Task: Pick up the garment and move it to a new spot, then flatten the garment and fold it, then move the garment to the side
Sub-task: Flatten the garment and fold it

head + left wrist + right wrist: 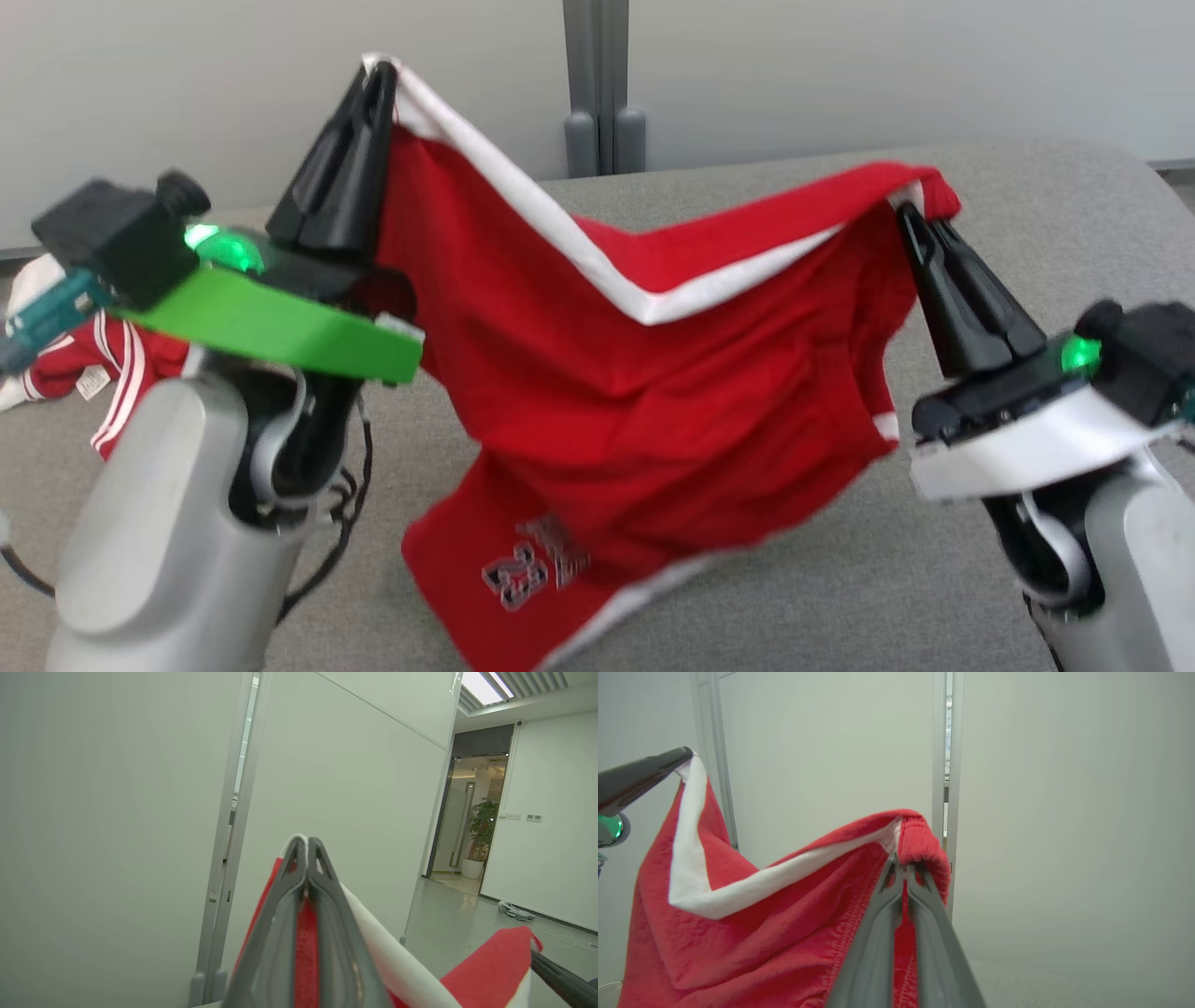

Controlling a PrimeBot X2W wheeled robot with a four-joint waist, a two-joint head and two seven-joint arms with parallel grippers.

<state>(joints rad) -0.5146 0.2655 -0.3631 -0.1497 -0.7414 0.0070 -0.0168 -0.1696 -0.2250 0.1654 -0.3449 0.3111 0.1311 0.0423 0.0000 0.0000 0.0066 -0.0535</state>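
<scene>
Garment [635, 401]: red shorts with white trim and a printed "23". You have them lifted by one white-banded edge, slung between the two grippers above the table [1027, 187]. The low end with the number trails onto the tabletop on your near side.
Handling: judge the cloth soft, light and limp. It sags deeply between the two holds and will keep no shape of its own. It is not fragile, but a thin pinch may slip if you pull the span taut too sharply.
Where to hold: the outer corners of the banded edge, where the fabric is doubled or rolled, should give you the surest bite.
Long axis: the held edge runs left to right across the head view, high at your left and lower at your right, while the body hangs down and toward you.
Left gripper [378, 79]: fingers pressed together on the white-trimmed corner, raised well above the table.
Right gripper [910, 219]: fingers closed, pinching the rolled red corner, lower and nearer the table.
Second garment [84, 364]: red and white, crumpled on the table at your far left, well apart from the shorts.
Backdrop: a pale partition with a grey post [602, 93] behind the table.
</scene>
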